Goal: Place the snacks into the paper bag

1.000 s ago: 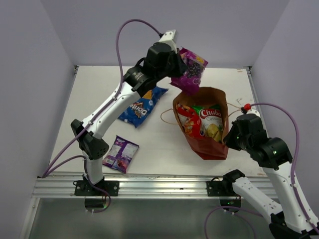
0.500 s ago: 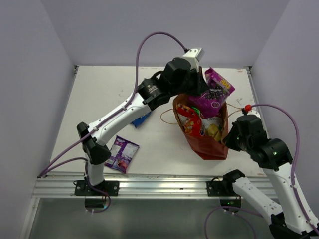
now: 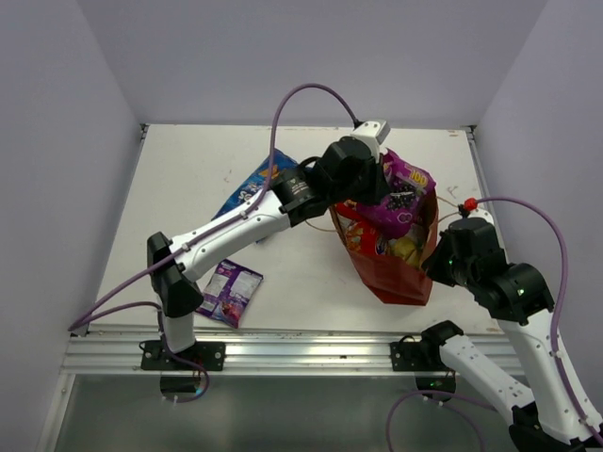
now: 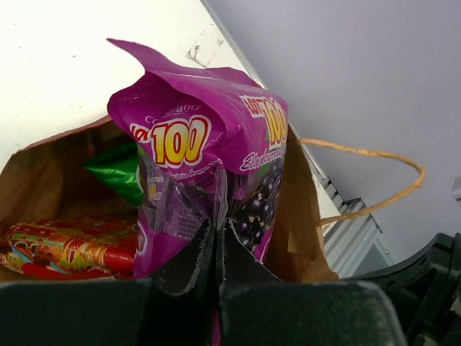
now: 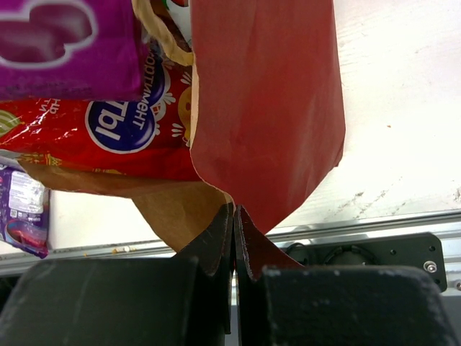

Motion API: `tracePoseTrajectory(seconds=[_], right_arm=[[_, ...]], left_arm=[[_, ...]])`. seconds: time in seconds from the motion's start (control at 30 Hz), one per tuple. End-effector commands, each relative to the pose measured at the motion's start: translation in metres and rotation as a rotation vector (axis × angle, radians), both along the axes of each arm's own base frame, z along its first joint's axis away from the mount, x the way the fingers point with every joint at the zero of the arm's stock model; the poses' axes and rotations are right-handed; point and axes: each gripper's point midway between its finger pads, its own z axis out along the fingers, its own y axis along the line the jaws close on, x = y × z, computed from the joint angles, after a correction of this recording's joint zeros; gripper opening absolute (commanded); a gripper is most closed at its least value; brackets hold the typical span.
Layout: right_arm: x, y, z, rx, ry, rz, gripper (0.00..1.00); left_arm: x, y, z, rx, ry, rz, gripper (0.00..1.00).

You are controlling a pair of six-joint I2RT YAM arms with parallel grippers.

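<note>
**Ana:** Why is your right claw (image 5: 234,216) down on the bag (image 3: 396,278)?

**Me:** It's pinched shut on the bag's side wall. I'd say that keeps the bag from tipping and the mouth open while I load. The bag sits on the desk (image 3: 188,160), right of centre.

**Ana:** And the left?

**Me:** My left claw (image 4: 216,234) is closed on one edge of the purple pack (image 4: 209,166). The pack hangs at the bag's mouth, partly in as far as I can tell, beside the red pack (image 5: 94,137) and the green chips (image 4: 119,169). Held by one edge, it should slide in end-first.

**Ana:** What remains?

**Me:** The Doritos (image 3: 247,184) and the small packet (image 3: 229,290) lie on the desk, well apart from the bag.
</note>
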Motion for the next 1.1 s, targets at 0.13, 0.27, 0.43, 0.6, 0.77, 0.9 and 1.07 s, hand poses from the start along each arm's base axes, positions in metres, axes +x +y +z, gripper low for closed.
tracePoseTrajectory(seconds=[0.13,0.27,0.43,0.6,0.77,0.9,1.07], right_arm=[[-0.004,-0.005,-0.004,-0.017,0.022,-0.020,0.00],[-0.002,-0.003,-0.004,-0.014,0.027,-0.015,0.00],[-0.004,-0.004,-0.004,-0.013,0.022,-0.017,0.00],[-0.004,-0.005,-0.004,-0.017,0.022,-0.020,0.00],[-0.004,-0.005,-0.003,-0.017,0.021,-0.018,0.00],[-0.003,-0.004,-0.003,-0.016,0.020,-0.015,0.00],[-0.003,-0.003,-0.005,-0.015,0.026,-0.011,0.00]], left_arm=[[-0.015,0.021,0.028,-0.076,-0.046,0.040,0.00],[-0.022,0.000,0.013,-0.095,-0.004,-0.038,0.00],[-0.030,-0.027,0.003,-0.089,0.033,-0.131,0.00],[-0.037,-0.054,-0.028,-0.042,0.097,-0.192,0.00],[-0.046,-0.066,-0.054,0.025,0.173,-0.220,0.00],[-0.057,-0.070,-0.055,0.024,0.185,-0.256,0.04],[-0.069,-0.076,-0.032,-0.033,0.133,-0.311,0.43]])
